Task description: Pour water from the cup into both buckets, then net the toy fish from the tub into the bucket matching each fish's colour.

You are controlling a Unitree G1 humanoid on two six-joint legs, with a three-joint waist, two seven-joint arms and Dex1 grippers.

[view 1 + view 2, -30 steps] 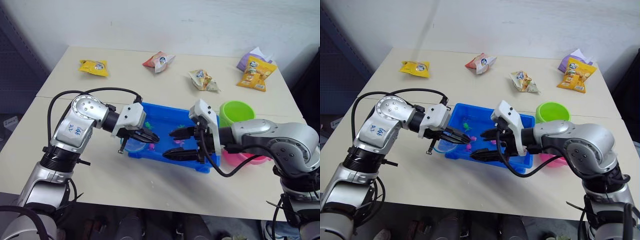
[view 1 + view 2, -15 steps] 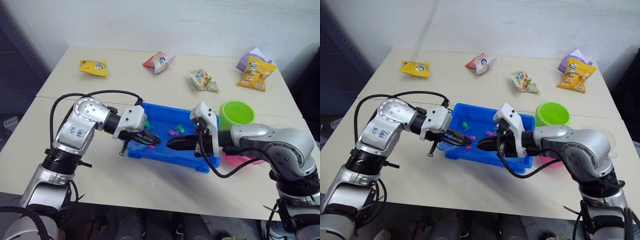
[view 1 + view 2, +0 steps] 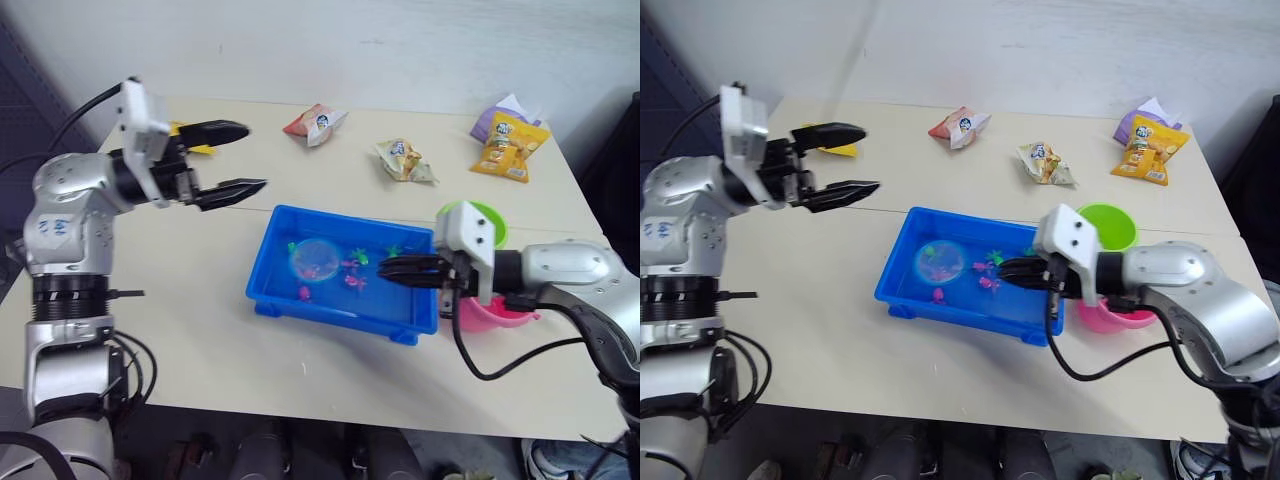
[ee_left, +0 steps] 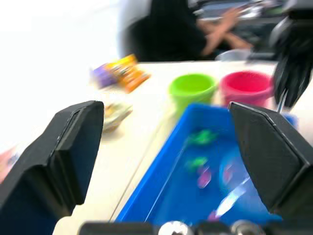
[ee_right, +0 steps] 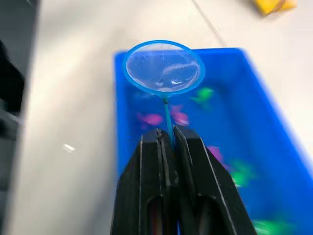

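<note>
Right gripper [image 5: 168, 142] clamped on net [image 5: 163, 67] handle, hoop low over blue tub [image 3: 330, 310] at 9 o'clock end, among toy fish [image 3: 353, 281]. Left gripper [image 3: 232, 160] spread apart, raised above bench [image 3: 200, 340] toward 10 o'clock.

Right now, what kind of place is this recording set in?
Probably an indoor lab or office set up for robot trials: a plain table against a bare wall, snack packets scattered as clutter, and a seated person behind.
</note>
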